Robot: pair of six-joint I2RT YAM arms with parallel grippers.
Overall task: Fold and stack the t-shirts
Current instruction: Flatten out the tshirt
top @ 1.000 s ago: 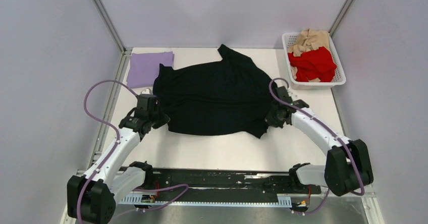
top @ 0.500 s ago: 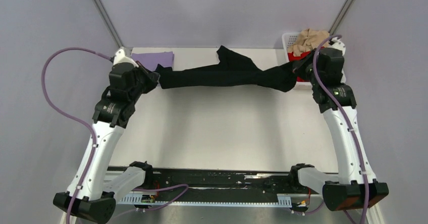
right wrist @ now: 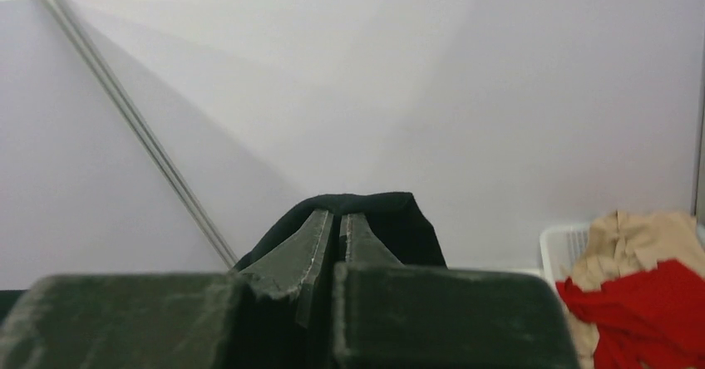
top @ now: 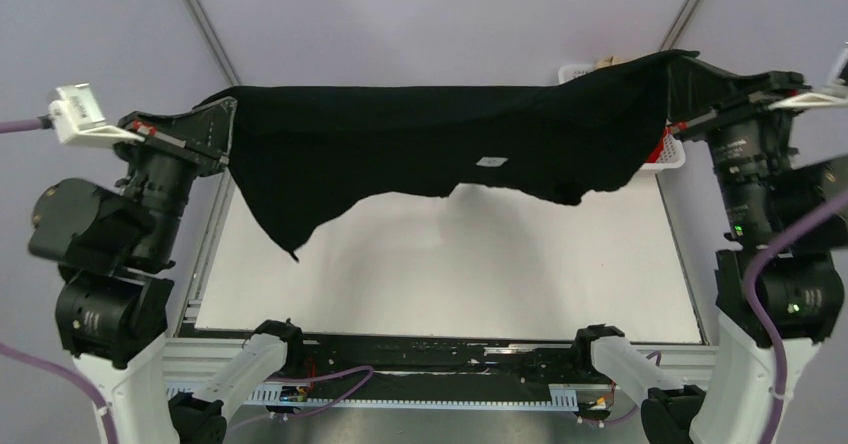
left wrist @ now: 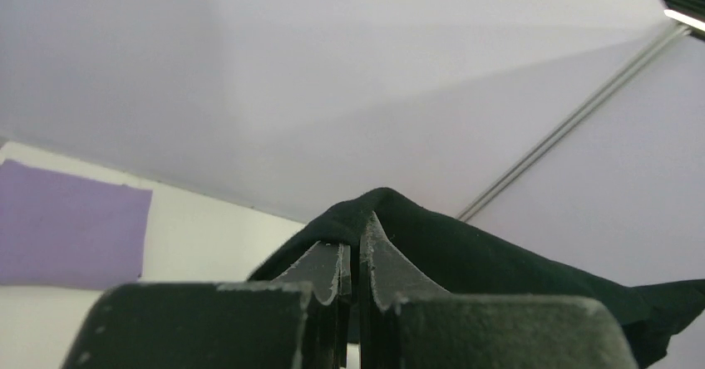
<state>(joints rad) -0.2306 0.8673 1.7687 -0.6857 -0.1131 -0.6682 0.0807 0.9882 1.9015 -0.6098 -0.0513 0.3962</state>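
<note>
The large black t-shirt (top: 420,139) hangs stretched in the air above the white table (top: 450,284), with a small white tag (top: 489,162) near its middle. My left gripper (top: 225,134) is shut on its left end; the cloth drapes over the tips in the left wrist view (left wrist: 356,236). My right gripper (top: 675,89) is shut on its right end, as the right wrist view (right wrist: 339,215) shows. A lavender t-shirt (left wrist: 71,228) lies flat on the table in the left wrist view. Red (right wrist: 644,307) and tan (right wrist: 640,232) t-shirts lie in a white basket.
The white basket (top: 660,159) stands at the table's far right corner, partly behind the black shirt; its rim (right wrist: 555,248) shows in the right wrist view. Grey tent walls with metal poles (top: 205,29) enclose the table.
</note>
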